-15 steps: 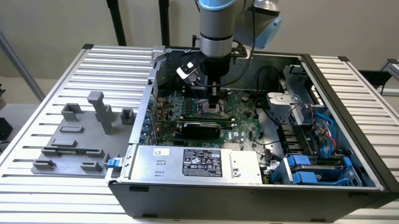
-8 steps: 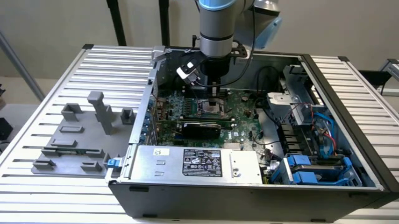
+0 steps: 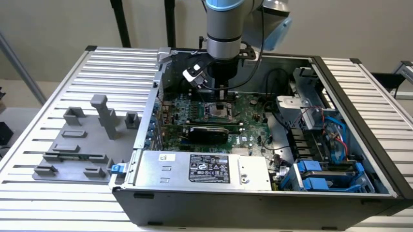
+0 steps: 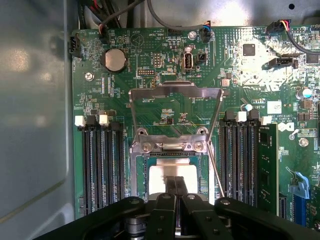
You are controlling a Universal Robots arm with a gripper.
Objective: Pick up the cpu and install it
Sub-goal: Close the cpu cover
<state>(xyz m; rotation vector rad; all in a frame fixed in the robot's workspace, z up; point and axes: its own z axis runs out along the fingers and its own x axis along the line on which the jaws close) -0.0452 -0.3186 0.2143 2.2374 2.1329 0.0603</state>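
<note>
The cpu (image 4: pixel 159 180) is seated in the socket (image 4: pixel 141 175) of the green motherboard (image 4: pixel 150 50), one load frame (image 4: pixel 175 91) raised beside it. The gripper (image 4: pixel 176 181) is closed over it, nothing held. One power supply (image 3: pixel 203 166), label unreadable, is seen at its 6 o'clock in the exterior view

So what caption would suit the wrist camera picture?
Closed gripper poised over the cpu lying in the open socket of the green motherboard.

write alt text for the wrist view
The shut gripper hangs right over the silvery cpu, which lies in the socket of a green motherboard. The metal retention frame is hinged open, with dark memory slots on both sides.
</note>
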